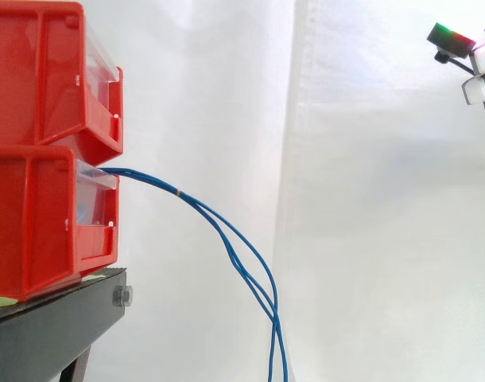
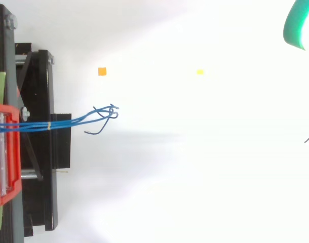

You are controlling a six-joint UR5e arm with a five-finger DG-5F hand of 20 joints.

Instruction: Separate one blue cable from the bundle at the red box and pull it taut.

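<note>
Several blue cables point(image 1: 226, 231) leave the front of the lower red bin point(image 1: 36, 227) as one bundle. A small yellow band point(image 1: 179, 193) ties them close to the bin. From there they spread a little and droop down to the bottom edge. In the top view the bundle point(image 2: 73, 120) runs right from the red bin point(image 2: 5, 152), and its loose ends curl together point(image 2: 108, 113). My hand point(image 1: 481, 60) is at the top right corner of the side view, high above and far to the right of the cables, touching nothing.
A second red bin point(image 1: 36, 72) sits on the lower one, both on the black stand point(image 1: 52, 330). An orange marker point(image 2: 102, 71) and a yellow marker point(image 2: 199, 72) lie on the white floor. A green curved shape point(image 2: 296, 25) is at the top right of the top view.
</note>
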